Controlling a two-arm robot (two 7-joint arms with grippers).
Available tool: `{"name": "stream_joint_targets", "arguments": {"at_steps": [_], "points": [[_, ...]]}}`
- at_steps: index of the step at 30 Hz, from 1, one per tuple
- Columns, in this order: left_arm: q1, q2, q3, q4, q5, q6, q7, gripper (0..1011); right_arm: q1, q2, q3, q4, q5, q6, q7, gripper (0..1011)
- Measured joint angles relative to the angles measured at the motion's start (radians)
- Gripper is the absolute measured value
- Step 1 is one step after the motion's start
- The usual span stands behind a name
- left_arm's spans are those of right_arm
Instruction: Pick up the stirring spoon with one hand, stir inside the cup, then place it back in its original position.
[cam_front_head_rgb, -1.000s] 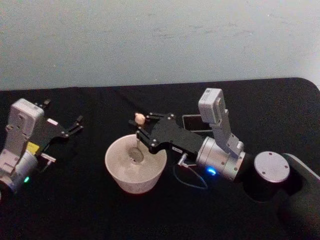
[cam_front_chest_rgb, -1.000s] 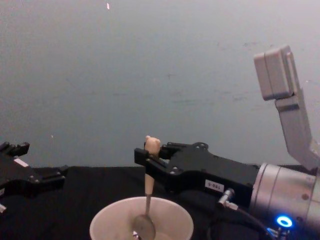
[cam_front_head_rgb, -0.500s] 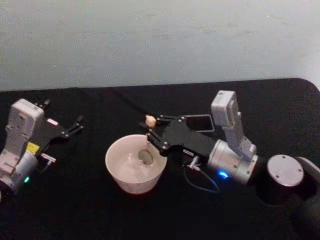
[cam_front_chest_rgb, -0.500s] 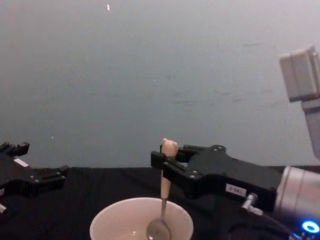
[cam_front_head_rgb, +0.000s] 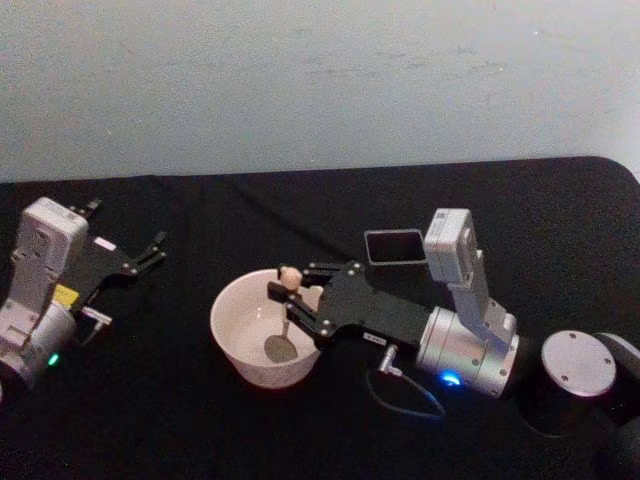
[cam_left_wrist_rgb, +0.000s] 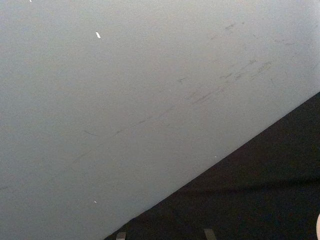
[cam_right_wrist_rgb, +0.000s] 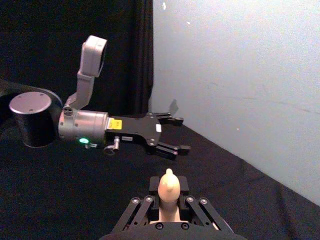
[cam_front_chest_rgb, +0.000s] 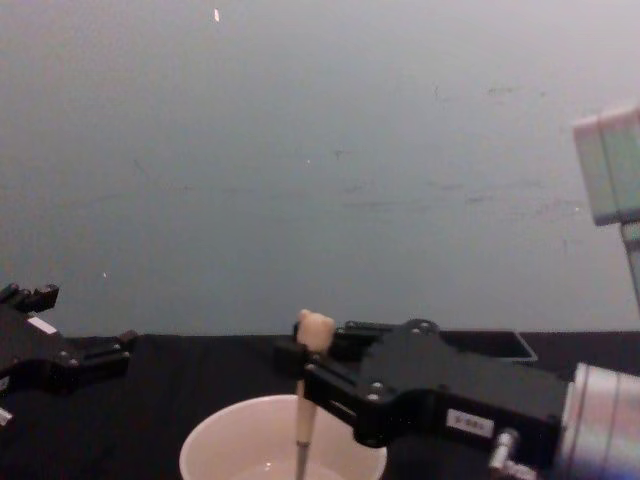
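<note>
Head view: the right gripper (cam_front_head_rgb: 291, 291), clamped on the stirring spoon (cam_front_head_rgb: 285, 322), is swinging from the right side of the cup (cam_front_head_rgb: 222, 303) toward its near wall. The holder (cam_front_head_rgb: 394, 246) is waiting behind.

Left wrist view: the table (cam_left_wrist_rgb: 260, 200) is meeting the wall.

Right wrist view: the left gripper (cam_right_wrist_rgb: 177, 134), fingers apart, is idling far off.

Chest view: the spoon is dipping lower than 0.5 s ago, so stirring is underway.
</note>
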Motion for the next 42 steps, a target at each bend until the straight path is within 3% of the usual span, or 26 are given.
{"name": "stream_joint_targets", "arguments": {"at_steps": [8, 18, 33, 42], "points": [[0.0, 0.0, 0.0, 0.0, 0.0, 0.0, 0.0, 1001, 0.03, -0.041, -0.016, 0.038, -0.008, -0.007, -0.018, 203], [0.0, 0.0, 0.0, 0.0, 0.0, 0.0, 0.0, 1001, 0.073, -0.079, -0.005, 0.113, -0.041, -0.023, -0.063, 203], [0.0, 0.0, 0.0, 0.0, 0.0, 0.0, 0.0, 1001, 0.066, -0.076, 0.021, 0.115, -0.042, -0.02, -0.068, 203], [0.0, 0.0, 0.0, 0.0, 0.0, 0.0, 0.0, 1001, 0.031, -0.035, 0.038, 0.071, -0.035, -0.005, -0.063, 203]]}}
